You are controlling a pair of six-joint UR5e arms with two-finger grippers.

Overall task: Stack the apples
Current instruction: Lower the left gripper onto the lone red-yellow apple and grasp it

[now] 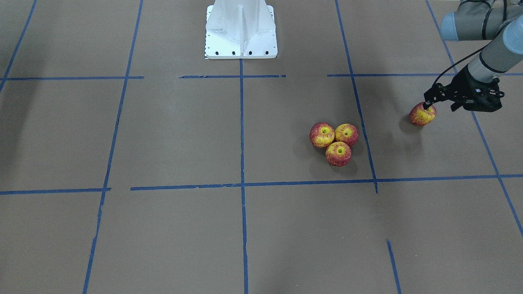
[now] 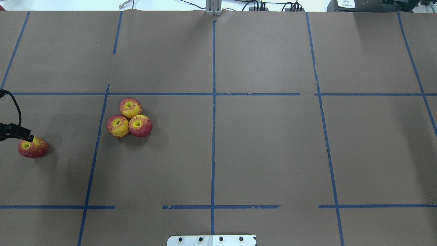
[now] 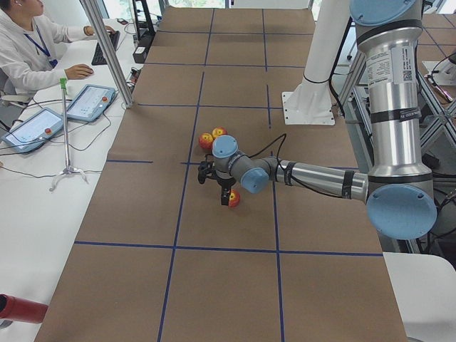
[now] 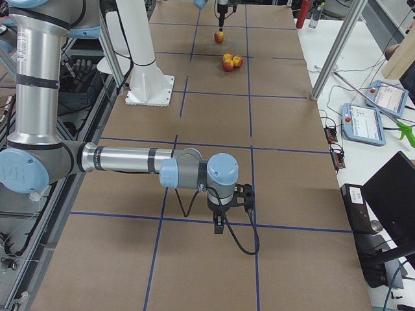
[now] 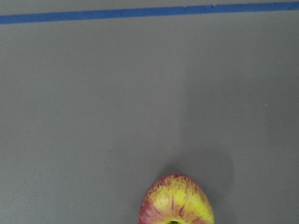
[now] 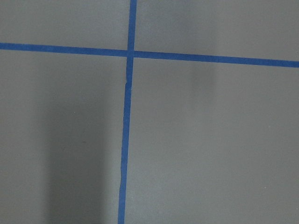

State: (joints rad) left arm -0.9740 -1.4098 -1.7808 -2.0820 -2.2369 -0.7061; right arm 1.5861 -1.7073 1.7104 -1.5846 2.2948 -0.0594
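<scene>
Three apples [image 1: 338, 154] lie touching in a tight triangle on the brown table; they also show in the overhead view [image 2: 130, 107]. A fourth apple [image 1: 423, 114] sits apart, toward the table's left end [image 2: 33, 147]. My left gripper [image 1: 427, 105] stands over it, fingers wide open, and also shows in the overhead view [image 2: 29, 138]. The left wrist view shows only that apple's top [image 5: 176, 200]. My right gripper [image 4: 220, 223] hangs low over bare table, far from the apples; I cannot tell whether it is open or shut.
The white robot base [image 1: 241, 32] stands at the table's back middle. Blue tape lines [image 2: 213, 136] grid the brown paper. Tablets [image 3: 89, 102] and a thin stand [image 3: 66, 128] sit on the operators' desk beyond the far edge.
</scene>
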